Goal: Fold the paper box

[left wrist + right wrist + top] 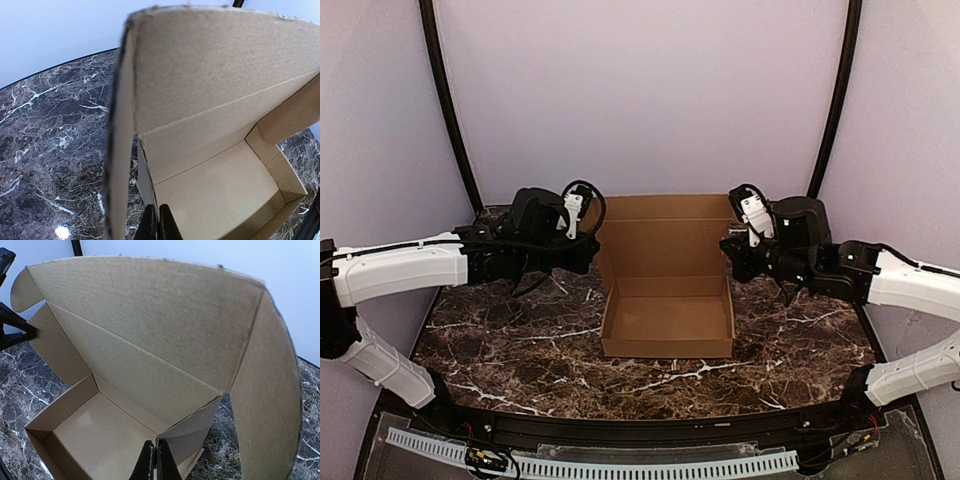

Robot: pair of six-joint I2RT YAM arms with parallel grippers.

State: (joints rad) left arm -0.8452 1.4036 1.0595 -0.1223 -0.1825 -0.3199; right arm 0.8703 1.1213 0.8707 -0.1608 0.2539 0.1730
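The paper box stands as a shallow brown cardboard tray in the middle of the table, its lid upright at the back. My left gripper is at the lid's left side flap. In the left wrist view its black fingers are shut on the edge of that flap, with another lid side flap close on the left. My right gripper is at the lid's right side flap. Its fingers pinch that flap's edge, beside the other lid flap.
The box sits on a dark marble table. Pale walls and two black frame poles close off the back. A white slotted cable track runs along the near edge between the arm bases.
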